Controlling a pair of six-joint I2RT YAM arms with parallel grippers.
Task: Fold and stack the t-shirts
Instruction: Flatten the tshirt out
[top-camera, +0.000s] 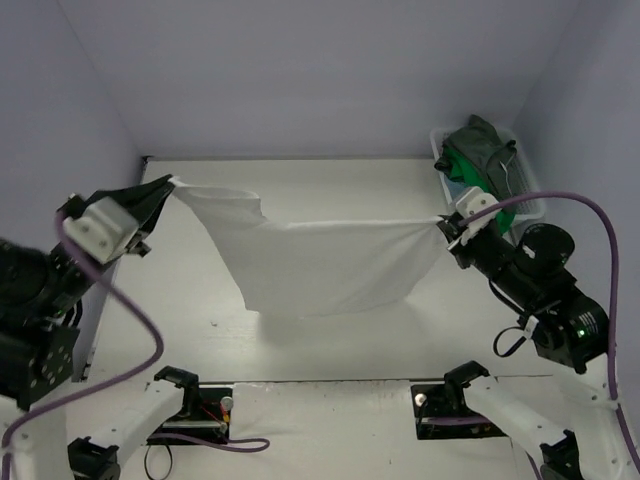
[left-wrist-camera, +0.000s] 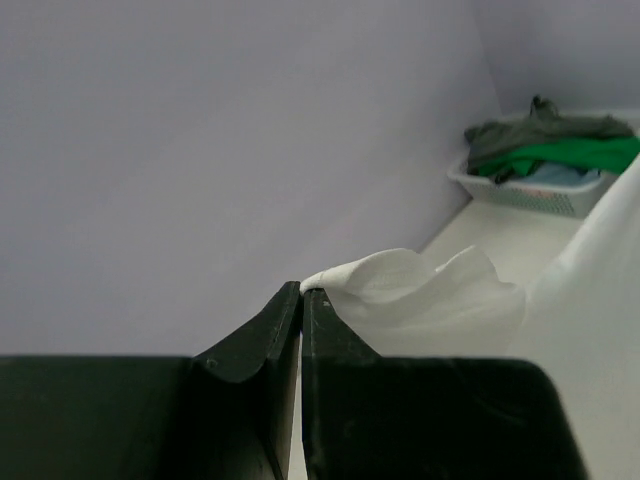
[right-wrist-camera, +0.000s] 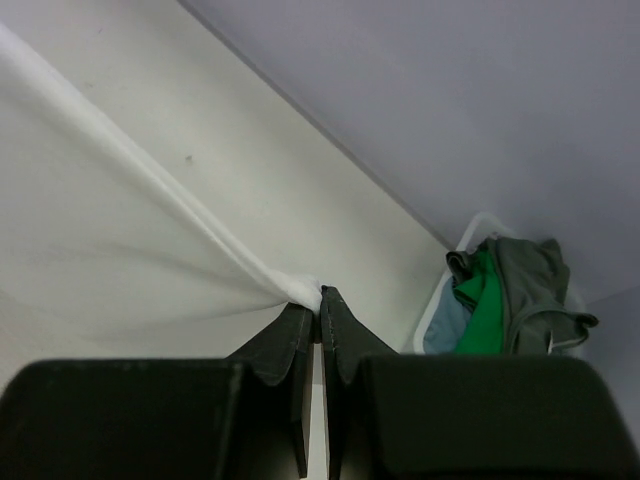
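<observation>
Handling, top view: the white t-shirt (top-camera: 320, 265) looks light, thin and limp. It sags between my two holds, so I judge edge or corner grips, kept taut, suit it best.
Position, top view: it is stretched in the air over the tabletop (top-camera: 350, 190), with its lower edge hanging low.
Waiting stock, top view: the basket (top-camera: 528, 205) at far right holds the dark grey-green t-shirt (top-camera: 487, 140) and the bright green t-shirt (top-camera: 468, 168).
Left wrist view: my left end effector (left-wrist-camera: 302, 292) is pinched together on a bunched white edge, and the cloth is creased and matte.
Right wrist view: my right end effector (right-wrist-camera: 320, 296) is clamped on the opposite edge, with folds fanning from the pinch. A teal-blue t-shirt (right-wrist-camera: 450, 325) shows in the basket.
</observation>
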